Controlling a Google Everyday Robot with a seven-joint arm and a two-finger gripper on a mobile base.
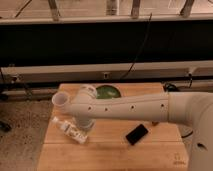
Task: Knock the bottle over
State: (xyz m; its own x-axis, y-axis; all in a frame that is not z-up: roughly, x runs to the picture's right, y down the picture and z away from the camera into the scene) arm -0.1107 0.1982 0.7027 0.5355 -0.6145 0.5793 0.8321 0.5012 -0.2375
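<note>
From my end the bottle [68,129] lies flat near the table's [110,155] left edge, long axis slanting toward the front edge; the cup [60,100] stands behind it; the gripper [84,124] sits just right (grip unreadable).

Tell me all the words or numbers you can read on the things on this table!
No text can be read anywhere.
The bottle, lying on its side, has a pale label, but its print is too blurred.
The black phone shows a dark face, no writing.
The cup and green bowl show none.
The gripper sits beside the bottle, under the arm, with no markings visible.
</note>
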